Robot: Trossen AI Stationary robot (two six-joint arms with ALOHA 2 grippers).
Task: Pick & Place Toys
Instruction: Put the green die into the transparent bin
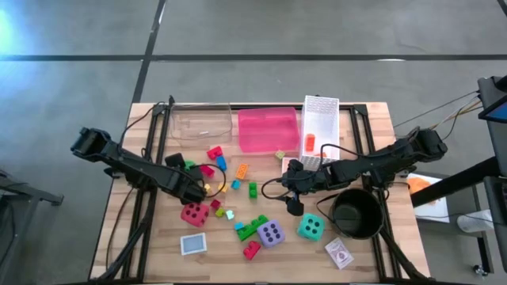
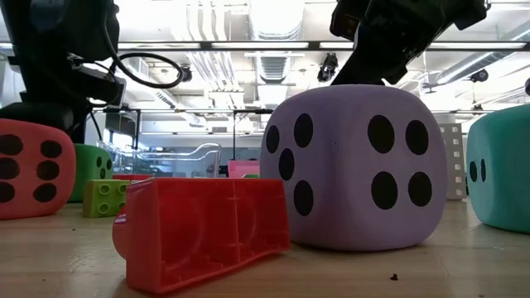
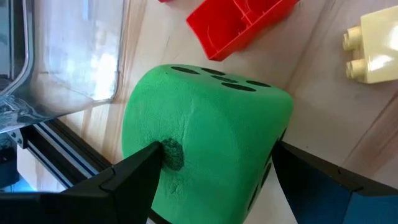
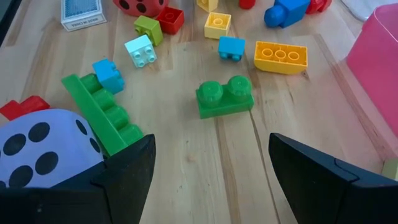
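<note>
My left gripper (image 1: 192, 180) is open above the green die (image 3: 211, 124), which lies left of centre (image 1: 188, 165). In the low view the green die (image 2: 93, 170) shows behind the red die (image 2: 29, 170). My right gripper (image 4: 211, 155) stands open over bare wood at mid-table (image 1: 294, 204), holding nothing. Ahead of it lies a green brick (image 4: 225, 96). The purple die (image 1: 270, 233) and the teal die (image 1: 310, 227) rest on the table near the front, and the red die (image 1: 194, 213) sits just nearer than my left gripper. Several small bricks (image 1: 242, 170) are scattered between the arms. My left gripper has its two fingers apart above the green die. One fingertip (image 3: 149, 163) is near a dark mark on the soft side (image 3: 174, 152); neither finger (image 3: 298, 163) squeezes the die. The fingers slant down from the table's left. I cannot tell whether the die's underside touches the table.
A clear box (image 1: 202, 120), a pink box (image 1: 268, 129) and the white mesh basket (image 1: 320, 127) line the far edge. The black pot (image 1: 356, 214) stands under the right arm. Card packs (image 1: 192, 244) (image 1: 339, 253) lie near the front edge.
</note>
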